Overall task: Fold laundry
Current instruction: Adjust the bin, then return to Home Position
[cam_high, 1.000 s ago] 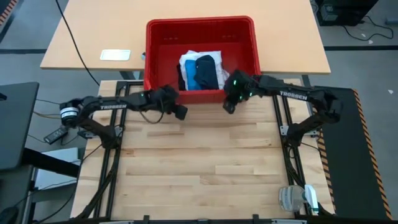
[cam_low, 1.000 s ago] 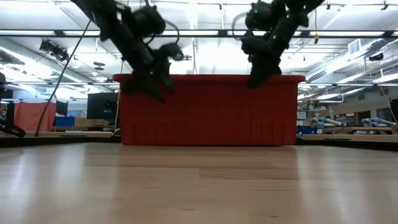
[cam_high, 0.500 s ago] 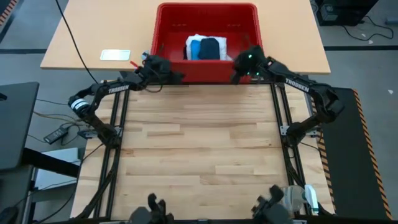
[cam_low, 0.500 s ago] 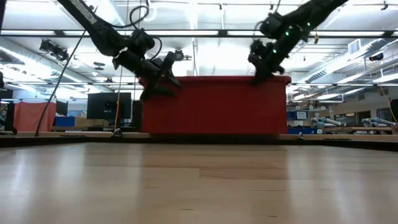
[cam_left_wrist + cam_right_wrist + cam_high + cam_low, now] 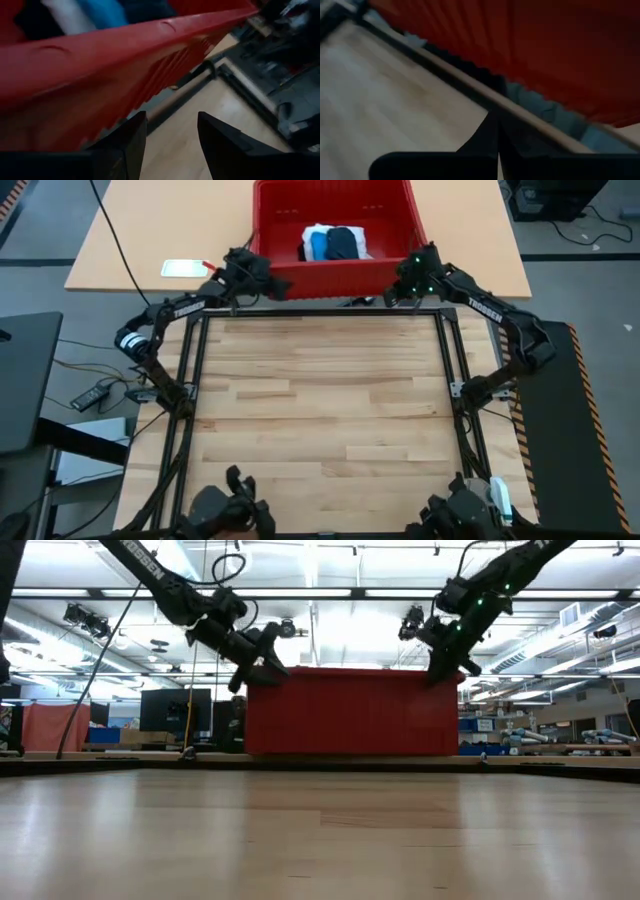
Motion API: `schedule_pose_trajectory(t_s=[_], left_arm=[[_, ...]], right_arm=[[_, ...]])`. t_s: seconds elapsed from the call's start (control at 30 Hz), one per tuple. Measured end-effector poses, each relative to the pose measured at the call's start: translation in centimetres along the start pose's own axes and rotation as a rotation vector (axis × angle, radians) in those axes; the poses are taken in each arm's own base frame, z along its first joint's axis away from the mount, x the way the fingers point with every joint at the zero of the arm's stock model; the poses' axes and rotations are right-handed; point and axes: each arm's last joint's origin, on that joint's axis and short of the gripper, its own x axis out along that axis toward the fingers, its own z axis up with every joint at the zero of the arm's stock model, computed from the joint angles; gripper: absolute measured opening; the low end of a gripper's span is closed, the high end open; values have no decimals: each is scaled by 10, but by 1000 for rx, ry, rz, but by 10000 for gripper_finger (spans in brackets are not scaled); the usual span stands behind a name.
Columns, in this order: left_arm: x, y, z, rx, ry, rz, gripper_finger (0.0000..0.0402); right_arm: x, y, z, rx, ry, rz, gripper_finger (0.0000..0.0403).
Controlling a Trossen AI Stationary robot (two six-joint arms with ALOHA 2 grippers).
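Observation:
The laundry (image 5: 335, 242), white, blue and black pieces, lies heaped inside the red basket (image 5: 330, 280), which stands on the tan desk beyond the wooden table's far edge. In the left wrist view the white and blue pieces (image 5: 85, 12) show over the basket's rim (image 5: 100, 45). My left gripper (image 5: 275, 283) is open at the basket's near left corner. My right gripper (image 5: 395, 293) is shut at its near right corner, low by the wall (image 5: 545, 50). My left gripper (image 5: 172, 135) stands slanting down along the basket's near wall (image 5: 125, 95), one finger (image 5: 127, 142) close beside the ribbed lower edge; whether it touches, I cannot tell. My right gripper (image 5: 497, 130) points at the gap under the basket; its touch on the wall cannot be told.
A flat white object (image 5: 185, 268) lies on the tan desk left of the basket. Black frame rails (image 5: 320, 312) border the wooden table (image 5: 320, 400). Two dark devices (image 5: 235, 510) stand at the near edge.
Both grippers have gone toward the table's far edge, the right drifting right. The red basket has slid away with them, off the wooden table's far end and farther onto the tan desk, staying upright with the laundry inside.

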Motion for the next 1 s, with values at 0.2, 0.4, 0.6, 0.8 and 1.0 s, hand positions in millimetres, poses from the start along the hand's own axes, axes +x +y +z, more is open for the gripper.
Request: schedule_pose_trajectory(t_s=[0.2, 0.4, 0.6, 0.8, 1.0], left_arm=[[-26, 4, 7, -53, 75, 23, 165], [-47, -55, 14, 46, 26, -159, 160], [-82, -122, 32, 151, -247, -319, 159], [-106, -176, 27, 210, -410, -413, 143], [-109, -213, -27, 224, -329, -403, 105]], right_arm=[[-39, 27, 4, 7, -92, 141, 3], [-103, 55, 0, -78, -250, 269, 2], [-158, 77, -16, -166, -375, 376, 2], [-191, 98, -37, -202, -391, 520, 1], [-181, 125, -66, -217, -333, 633, 0]])
